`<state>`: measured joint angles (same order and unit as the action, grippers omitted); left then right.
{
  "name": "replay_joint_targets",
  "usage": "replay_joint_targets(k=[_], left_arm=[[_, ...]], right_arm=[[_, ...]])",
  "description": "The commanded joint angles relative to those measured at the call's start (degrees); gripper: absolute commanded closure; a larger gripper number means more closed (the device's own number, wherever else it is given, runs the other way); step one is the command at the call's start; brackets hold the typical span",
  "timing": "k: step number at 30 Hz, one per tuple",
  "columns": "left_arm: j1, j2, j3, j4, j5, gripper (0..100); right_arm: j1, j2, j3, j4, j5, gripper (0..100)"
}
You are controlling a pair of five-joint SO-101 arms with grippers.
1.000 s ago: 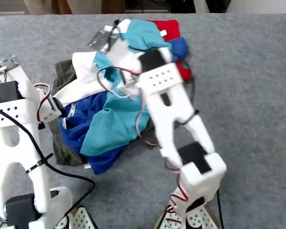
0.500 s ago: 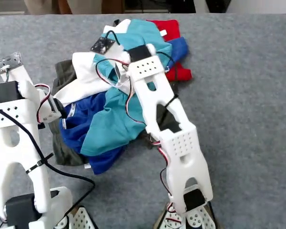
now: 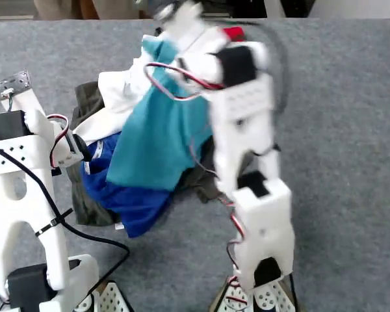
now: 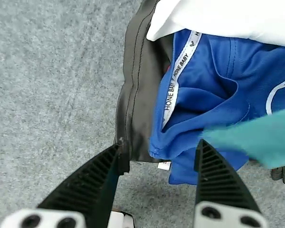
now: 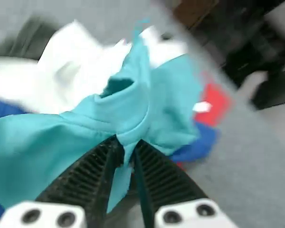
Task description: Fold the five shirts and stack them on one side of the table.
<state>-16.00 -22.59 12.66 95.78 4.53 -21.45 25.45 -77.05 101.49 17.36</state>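
At the far middle of the table [image 3: 351, 130], the right gripper [image 5: 126, 148] is pinched shut on the teal shirt [image 3: 159, 136], which hangs over the others (blue shirt [image 4: 213, 85] and dark shirt [image 4: 137, 95] underneath). Left side: the left gripper [image 4: 159, 148] hovers partly open, empty, just above the blue shirt's near edge.

A grey, felt-like table [image 3: 338, 97] spreads wide, with dark furniture [image 3: 279, 8] beyond its far edge.
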Motion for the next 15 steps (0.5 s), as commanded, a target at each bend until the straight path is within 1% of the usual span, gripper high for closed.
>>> replay_joint_targets(k=[1,4,8,12,15], left_arm=[[-0.4,-1.7,-0.7,-0.2,-0.4,77],[-0.2,-1.7,-1.0,-0.6,-0.4,77],[2.9,-1.7,-0.6,-2.1,-0.4,77],[8.5,-1.5,-0.9,-2.3,-0.4,77],[12.9,-1.1,-0.4,-4.2,-0.1,77]], right_arm=[[7.1,-16.1,1.2,1.0,-2.0,99.7],[14.1,-26.5,3.3,0.8,-2.1,99.7],[22.0,-37.1,6.9,0.6,-1.8,99.7],[25.8,-42.5,13.4,0.6,-1.7,99.7],[28.1,-44.3,20.3,0.6,-2.0,99.7]])
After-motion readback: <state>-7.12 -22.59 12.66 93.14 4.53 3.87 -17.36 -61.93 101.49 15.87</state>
